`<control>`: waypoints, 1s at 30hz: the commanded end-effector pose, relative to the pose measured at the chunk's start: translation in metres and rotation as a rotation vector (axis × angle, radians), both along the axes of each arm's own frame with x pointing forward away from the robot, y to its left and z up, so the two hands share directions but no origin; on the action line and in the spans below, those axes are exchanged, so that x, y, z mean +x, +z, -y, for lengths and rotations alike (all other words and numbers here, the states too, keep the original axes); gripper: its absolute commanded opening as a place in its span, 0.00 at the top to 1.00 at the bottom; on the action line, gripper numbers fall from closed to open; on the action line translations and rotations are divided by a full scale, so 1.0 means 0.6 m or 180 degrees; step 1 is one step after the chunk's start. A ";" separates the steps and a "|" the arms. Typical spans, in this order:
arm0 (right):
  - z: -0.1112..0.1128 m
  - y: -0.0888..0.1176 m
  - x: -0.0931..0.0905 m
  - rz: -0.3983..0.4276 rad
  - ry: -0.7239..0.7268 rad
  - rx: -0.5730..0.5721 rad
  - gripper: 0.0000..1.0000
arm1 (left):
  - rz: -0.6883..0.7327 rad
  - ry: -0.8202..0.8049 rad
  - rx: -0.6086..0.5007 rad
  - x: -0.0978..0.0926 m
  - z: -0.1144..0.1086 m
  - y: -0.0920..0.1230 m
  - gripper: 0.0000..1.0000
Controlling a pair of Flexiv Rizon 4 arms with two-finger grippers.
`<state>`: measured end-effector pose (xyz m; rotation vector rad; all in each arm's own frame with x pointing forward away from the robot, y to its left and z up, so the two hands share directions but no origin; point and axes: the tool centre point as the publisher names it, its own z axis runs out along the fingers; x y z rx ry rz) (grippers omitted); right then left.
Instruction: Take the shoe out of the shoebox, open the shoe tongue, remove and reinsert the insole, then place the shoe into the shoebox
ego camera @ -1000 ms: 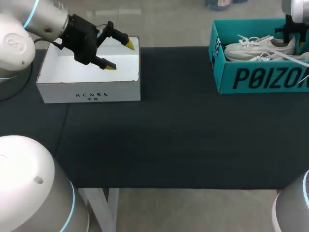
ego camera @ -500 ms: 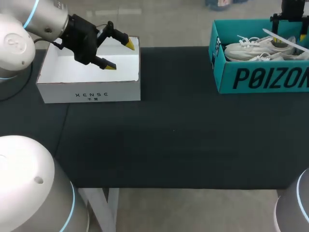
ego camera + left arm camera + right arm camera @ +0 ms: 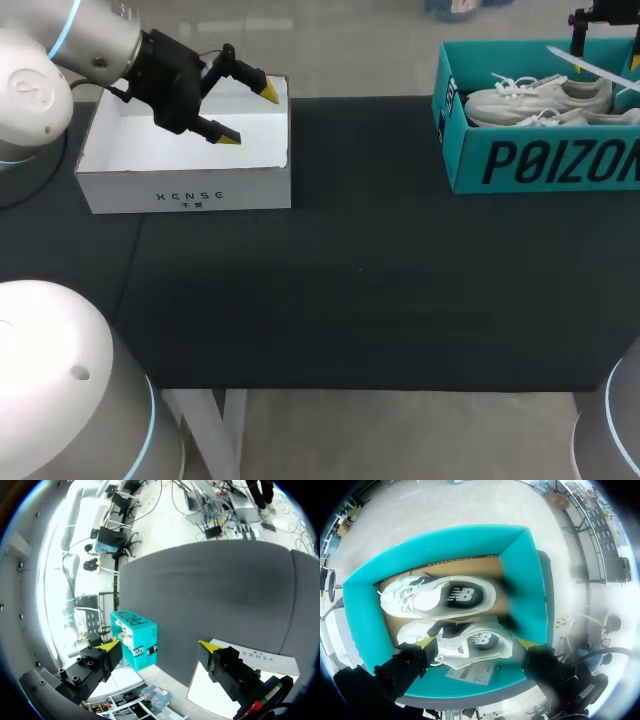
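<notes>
Teal-walled, the shoebox [image 3: 540,165] sits at the far right of the black tabletop [image 3: 360,290], with two white sneakers [image 3: 437,597] lying side by side inside it. Above them hangs the right tool [image 3: 474,643], fingers spread wide and gripping nothing. Over a white box [image 3: 185,190] at the far left, the left tool [image 3: 250,115] hovers, likewise wide open and empty.

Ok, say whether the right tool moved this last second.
Yes. In the head view the right tool has drawn back from over the white sneakers toward the far rim of the teal cardboard shoebox.
</notes>
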<state>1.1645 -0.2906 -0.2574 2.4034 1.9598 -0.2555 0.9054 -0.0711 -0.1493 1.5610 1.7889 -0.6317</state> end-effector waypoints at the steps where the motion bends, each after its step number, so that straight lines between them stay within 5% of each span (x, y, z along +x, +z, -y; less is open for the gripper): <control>1: 0.000 -0.002 0.000 0.0007 0.0000 0.0001 0.00 | 0.0003 0.0002 0.0008 0.000 0.000 0.000 0.00; 9: 0.000 -0.002 0.000 0.0007 0.0000 0.0001 0.00 | 0.0003 0.0002 0.0008 0.000 0.000 0.000 0.00; 13: 0.000 -0.002 0.000 0.0007 0.0000 0.0001 0.00 | -0.0036 0.1171 -0.0071 0.046 0.041 -0.003 0.00; 21: 0.000 -0.002 0.000 0.0007 0.0000 0.0001 0.00 | -0.0208 0.2698 -0.0128 0.098 0.046 0.021 0.00; 30: 0.000 -0.002 0.000 0.0007 0.0000 0.0001 0.00 | -0.0945 0.4839 -0.0490 0.147 0.040 0.041 0.00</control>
